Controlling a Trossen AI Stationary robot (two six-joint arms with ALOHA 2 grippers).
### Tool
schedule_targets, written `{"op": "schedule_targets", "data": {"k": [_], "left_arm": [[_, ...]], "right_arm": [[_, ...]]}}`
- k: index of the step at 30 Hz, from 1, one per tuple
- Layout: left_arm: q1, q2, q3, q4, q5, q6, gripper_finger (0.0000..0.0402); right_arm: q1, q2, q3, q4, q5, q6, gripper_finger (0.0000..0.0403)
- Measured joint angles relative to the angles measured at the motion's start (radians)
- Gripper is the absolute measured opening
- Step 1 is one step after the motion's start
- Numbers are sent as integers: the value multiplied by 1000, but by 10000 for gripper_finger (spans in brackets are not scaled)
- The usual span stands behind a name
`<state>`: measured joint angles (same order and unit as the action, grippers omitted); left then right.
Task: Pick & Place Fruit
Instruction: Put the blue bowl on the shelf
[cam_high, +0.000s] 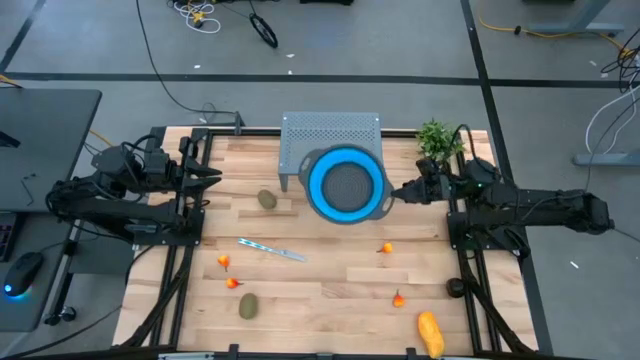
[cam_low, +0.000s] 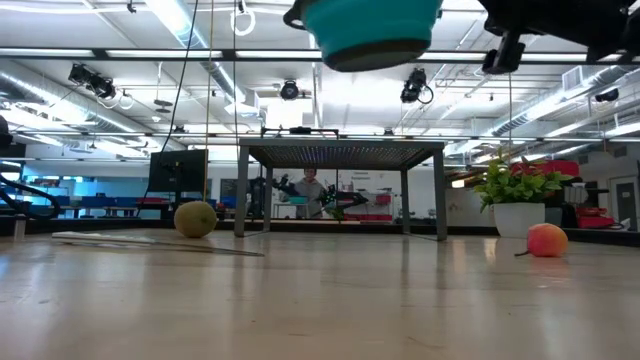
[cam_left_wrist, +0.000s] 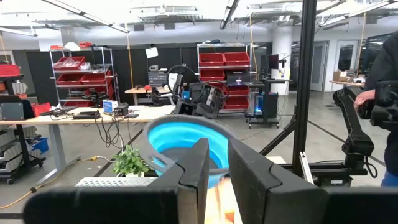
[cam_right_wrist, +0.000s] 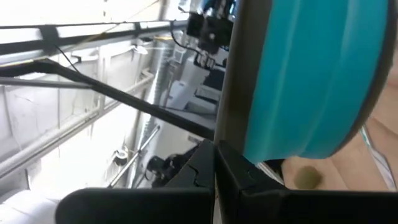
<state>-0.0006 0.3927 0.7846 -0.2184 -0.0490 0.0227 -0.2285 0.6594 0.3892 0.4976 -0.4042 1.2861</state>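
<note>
My right gripper is shut on a blue bowl, held high above the table in front of the grey rack; the bowl shows at the top of the low view. My left gripper waits at the table's left side, empty, with a narrow gap between its fingers. One kiwi lies left of the bowl and another lies near the front. A yellow-orange fruit lies at the front right. Several tiny red-orange fruits lie scattered on the wood. My right gripper pinches the bowl's rim on its right side between its two fingers. It comes in level from the table's right. The bowl is lifted clear of the table, roughly level with its opening up. In the right wrist view the rim runs up from the fingers.
A grey perforated rack stands at the far middle, partly under the bowl. A green potted plant stands at the far right. A slim silvery-blue knife lies on the wood left of centre. A person shows far off in the room.
</note>
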Motion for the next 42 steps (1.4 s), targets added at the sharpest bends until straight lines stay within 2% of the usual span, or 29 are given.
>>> {"op": "schedule_targets", "data": {"k": [15, 27, 42], "left_arm": [[0, 0, 0, 0, 0, 0, 67], [0, 0, 0, 0, 0, 0, 68], [0, 0, 0, 0, 0, 0, 68]], "right_arm": [[-110, 40, 47, 0, -1, 75, 0], [-203, 125, 48, 105, -23, 165, 0], [-269, 206, 144, 106, -49, 161, 0]]}}
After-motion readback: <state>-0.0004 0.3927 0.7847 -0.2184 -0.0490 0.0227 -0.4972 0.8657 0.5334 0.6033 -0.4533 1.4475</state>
